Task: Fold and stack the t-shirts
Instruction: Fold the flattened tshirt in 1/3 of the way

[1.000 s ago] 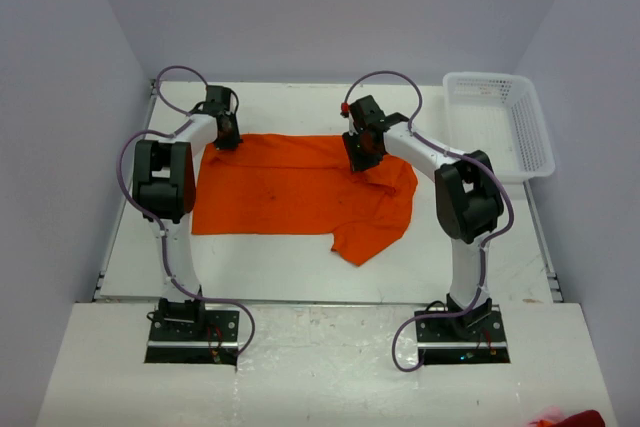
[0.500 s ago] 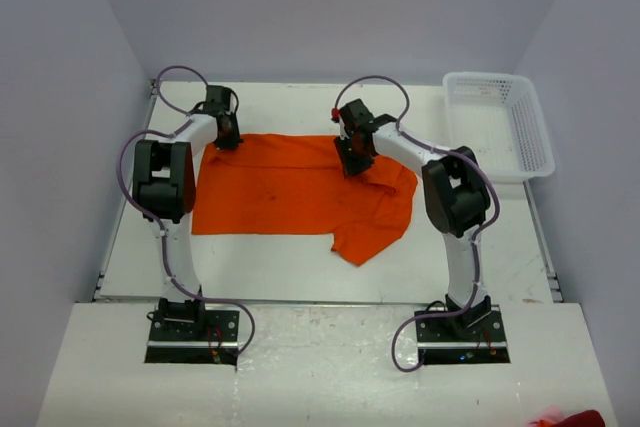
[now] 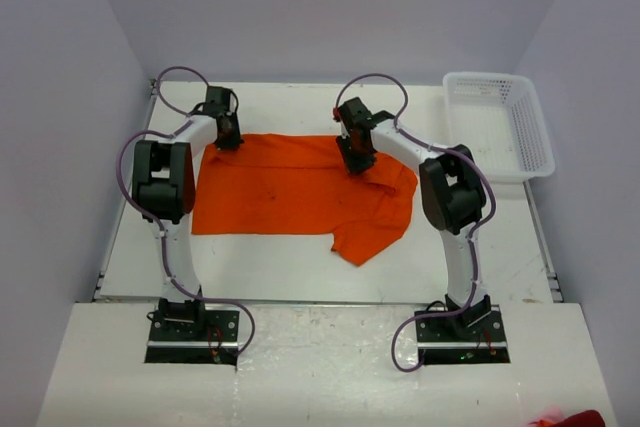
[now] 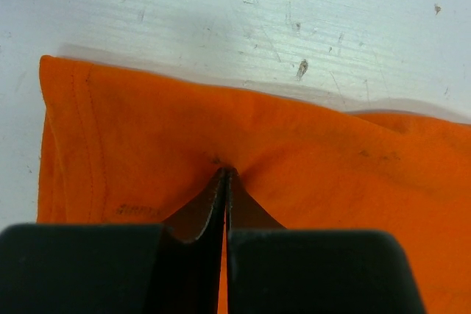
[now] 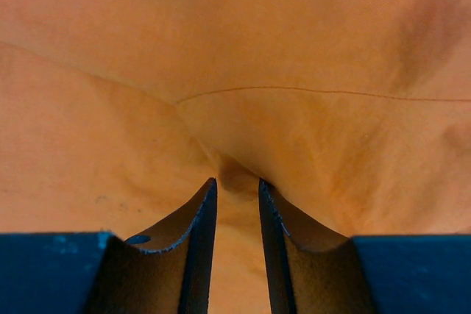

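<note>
One bright orange t-shirt (image 3: 290, 192) lies spread on the white table (image 3: 250, 272), its near right part hanging down in a loose flap. My left gripper (image 3: 228, 139) sits at the shirt's far left corner, and the left wrist view shows the gripper (image 4: 226, 170) shut on the cloth (image 4: 331, 152) just inside the hem. My right gripper (image 3: 357, 159) is on the cloth inside the far edge, right of the middle. In the right wrist view that gripper (image 5: 237, 182) has its jaws a little apart, tips pressed into the cloth (image 5: 235, 49), with a small pucker between them.
A white plastic basket (image 3: 543, 137) stands at the table's far right corner. Grey walls close in the left, far and right sides. Both arm bases are bolted at the near edge.
My right gripper has shifted a little left inside the shirt's far edge and its elbow has swung in. The left arm and the shirt's outline look the same.
</note>
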### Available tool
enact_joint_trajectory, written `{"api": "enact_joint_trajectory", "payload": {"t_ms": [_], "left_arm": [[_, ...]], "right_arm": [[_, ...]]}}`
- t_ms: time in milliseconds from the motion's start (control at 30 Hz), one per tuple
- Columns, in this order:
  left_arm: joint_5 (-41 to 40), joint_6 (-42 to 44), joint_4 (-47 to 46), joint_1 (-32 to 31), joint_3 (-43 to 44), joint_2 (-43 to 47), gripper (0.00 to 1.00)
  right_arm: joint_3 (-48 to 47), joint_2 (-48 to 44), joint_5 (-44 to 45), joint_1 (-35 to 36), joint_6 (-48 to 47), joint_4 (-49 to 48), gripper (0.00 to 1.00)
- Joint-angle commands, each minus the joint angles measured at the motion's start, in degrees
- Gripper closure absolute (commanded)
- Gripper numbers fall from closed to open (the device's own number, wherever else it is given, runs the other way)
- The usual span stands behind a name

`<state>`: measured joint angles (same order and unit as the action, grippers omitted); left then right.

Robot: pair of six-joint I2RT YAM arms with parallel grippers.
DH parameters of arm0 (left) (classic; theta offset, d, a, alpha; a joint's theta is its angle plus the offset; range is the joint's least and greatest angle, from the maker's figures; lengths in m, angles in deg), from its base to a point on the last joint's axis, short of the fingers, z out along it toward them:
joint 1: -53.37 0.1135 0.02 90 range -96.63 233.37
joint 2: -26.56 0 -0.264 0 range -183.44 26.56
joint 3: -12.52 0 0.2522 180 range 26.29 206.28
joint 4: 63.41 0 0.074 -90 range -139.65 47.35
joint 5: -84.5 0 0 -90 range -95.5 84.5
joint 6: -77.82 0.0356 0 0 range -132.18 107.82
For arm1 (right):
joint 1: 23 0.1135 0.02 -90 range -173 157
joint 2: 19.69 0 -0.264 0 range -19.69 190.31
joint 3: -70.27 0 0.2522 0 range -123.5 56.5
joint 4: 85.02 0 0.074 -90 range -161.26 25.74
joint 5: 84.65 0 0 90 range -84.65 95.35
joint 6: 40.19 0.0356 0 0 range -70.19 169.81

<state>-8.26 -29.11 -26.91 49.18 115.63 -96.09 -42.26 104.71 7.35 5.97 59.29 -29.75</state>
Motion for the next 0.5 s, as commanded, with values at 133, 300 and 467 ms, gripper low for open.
{"api": "enact_joint_trajectory", "payload": {"t_ms": [133,300,467], "left_arm": [[1.5,1.3,-1.9,0.4,-0.7,3.3,1.00],[1.6,1.3,-2.1,0.7,-0.9,3.7,1.00],[1.9,1.3,-2.4,0.8,-0.9,3.4,1.00]], "right_arm": [[-0.1,0.0,1.9,-0.9,0.6,1.3,0.71],[0.7,-0.1,-0.3,-0.9,1.2,0.3,0.73],[1.8,-0.3,-0.6,-0.9,1.6,-0.1,0.73]]}}
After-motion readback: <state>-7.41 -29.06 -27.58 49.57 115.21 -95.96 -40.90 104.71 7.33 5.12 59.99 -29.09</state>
